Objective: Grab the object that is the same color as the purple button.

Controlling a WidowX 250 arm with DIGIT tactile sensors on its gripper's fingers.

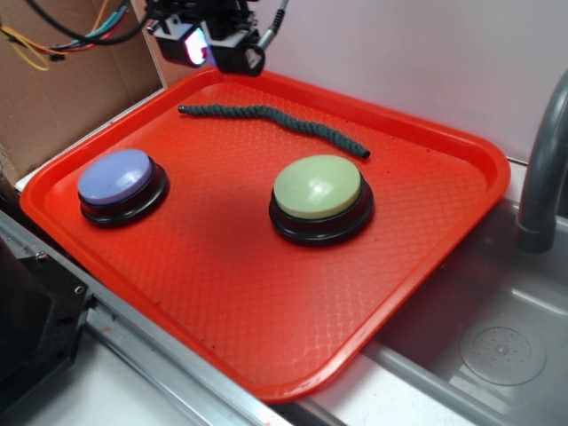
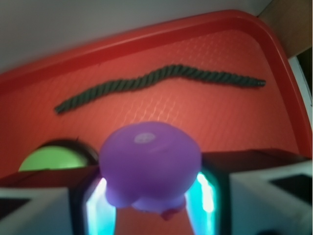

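A red tray (image 1: 426, 222) with a textured floor is seen sitting beside a grey sink basin (image 1: 497, 346), with a grey faucet pipe (image 1: 543, 169) at the right edge. 2 large round buttons are set on the tray: the purple button (image 1: 116, 177) near the left rim, and a green-topped button (image 1: 318, 189) around the middle, well apart from each other. Both have black bases.

A dark green twisted rope (image 1: 275, 120) is laid across the back part of the tray, wavy, running left to right, apart from both buttons.

The gripper (image 1: 202, 44) is held above the tray's back left corner, off the tray surface, with cables (image 1: 80, 35) trailing to the left in front of a cardboard panel (image 1: 53, 89).

In the wrist view the purple toy (image 2: 149, 169) is seen clamped between the 2 fingers (image 2: 208, 196), which are closed in on its sides, glowing cyan at the contact faces. The toy is rounded, with a pale round spot on top and a small reddish mark at the bottom. It is lifted clear of the tray, with the rope (image 2: 161, 81) and part of the green button (image 2: 51, 159) seen below and behind it. The toy is blurred from closeness; finer detail cannot be told.
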